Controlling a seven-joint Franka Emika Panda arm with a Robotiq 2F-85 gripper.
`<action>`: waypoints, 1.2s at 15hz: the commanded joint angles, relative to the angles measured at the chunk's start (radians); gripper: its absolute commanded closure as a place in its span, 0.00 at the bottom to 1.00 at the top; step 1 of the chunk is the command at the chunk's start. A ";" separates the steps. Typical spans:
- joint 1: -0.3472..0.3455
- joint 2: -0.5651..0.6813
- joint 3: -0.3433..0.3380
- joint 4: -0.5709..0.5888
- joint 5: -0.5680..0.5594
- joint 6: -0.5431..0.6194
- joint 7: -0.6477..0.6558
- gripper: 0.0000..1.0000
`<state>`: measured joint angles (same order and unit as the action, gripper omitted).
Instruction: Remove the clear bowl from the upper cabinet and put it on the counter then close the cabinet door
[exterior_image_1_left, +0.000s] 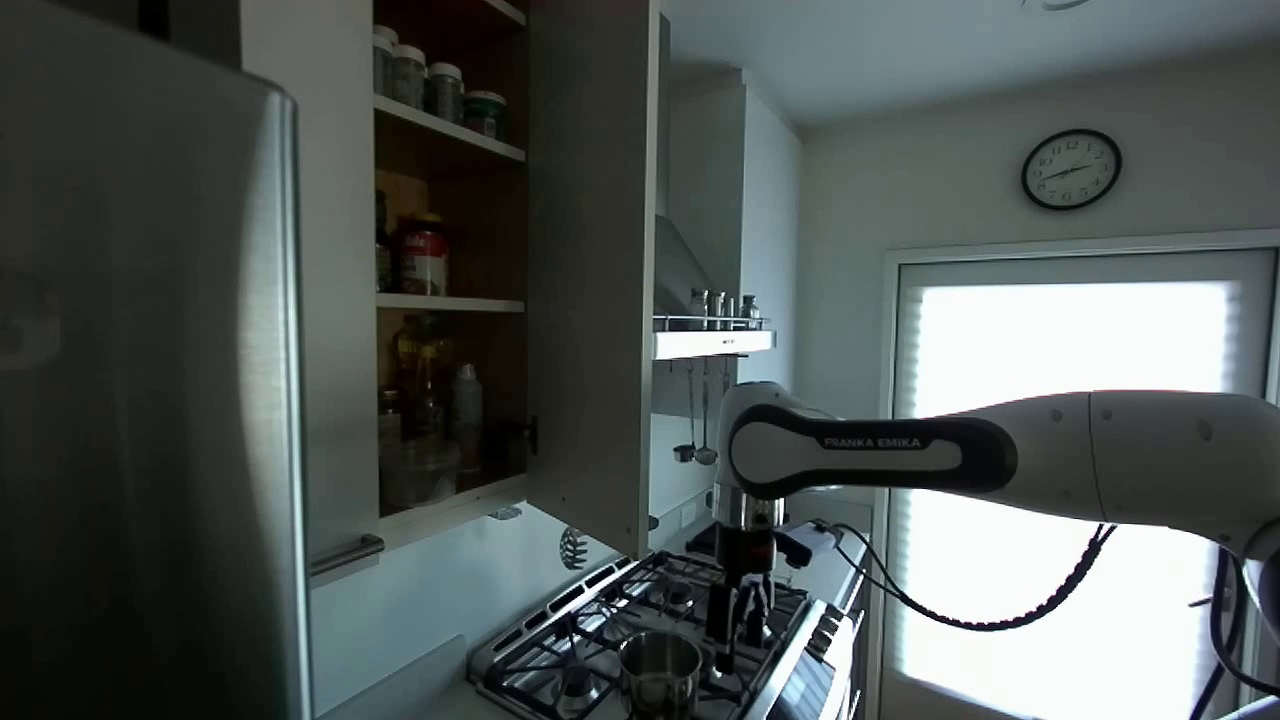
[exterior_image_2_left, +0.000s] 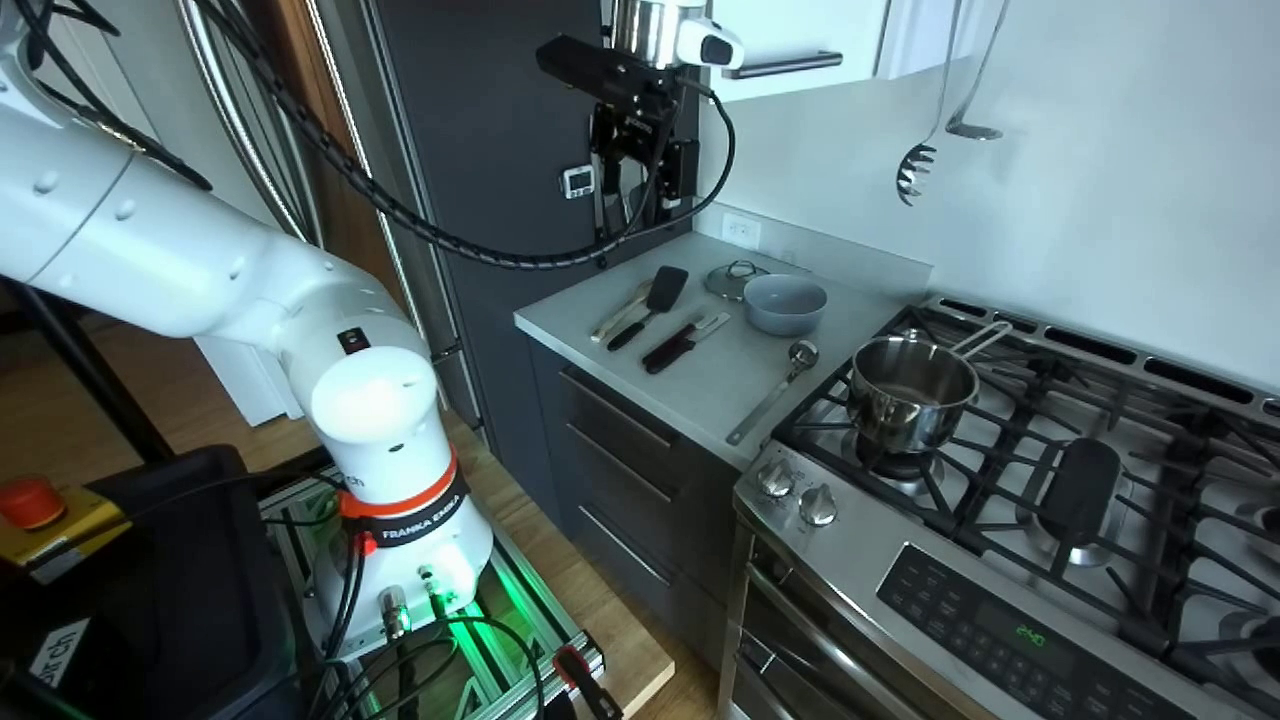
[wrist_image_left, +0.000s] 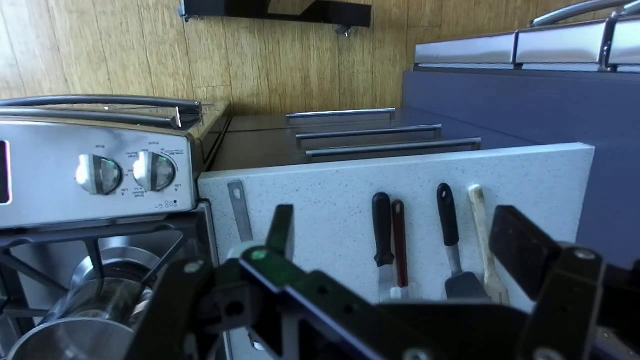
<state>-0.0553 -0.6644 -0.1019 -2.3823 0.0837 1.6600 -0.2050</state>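
Tabletop (exterior_image_2_left: 700, 395) carries utensils (exterior_image_2_left: 667, 288); end effector (wrist_image_left: 400, 235) spread, empty. 2 risks: lifting clear bowl (exterior_image_1_left: 425, 475) may topple bottles (exterior_image_1_left: 428, 385) crowded close; upward swing may clip jutting cabinet door (exterior_image_1_left: 590, 260).

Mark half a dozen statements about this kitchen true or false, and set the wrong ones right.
1. The upper cabinet holds jars. True.
2. The cabinet door is shut. False: it stands open.
3. The saucepan stands on the counter. False: it stands on the stove.
4. The gripper is open, its jaws apart and holding nothing. True.
5. The grey bowl stands on the counter, next to a lid. True.
6. The clock hangs inside the upper cabinet. False: it hangs on the wall.
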 joint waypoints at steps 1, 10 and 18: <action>-0.001 -0.001 0.039 0.009 -0.005 0.025 0.100 0.00; 0.002 0.015 0.240 0.072 0.015 0.109 0.541 0.00; -0.031 0.116 0.373 0.216 -0.038 0.037 0.948 0.00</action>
<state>-0.0737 -0.6130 0.2433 -2.2242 0.0821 1.7191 0.6537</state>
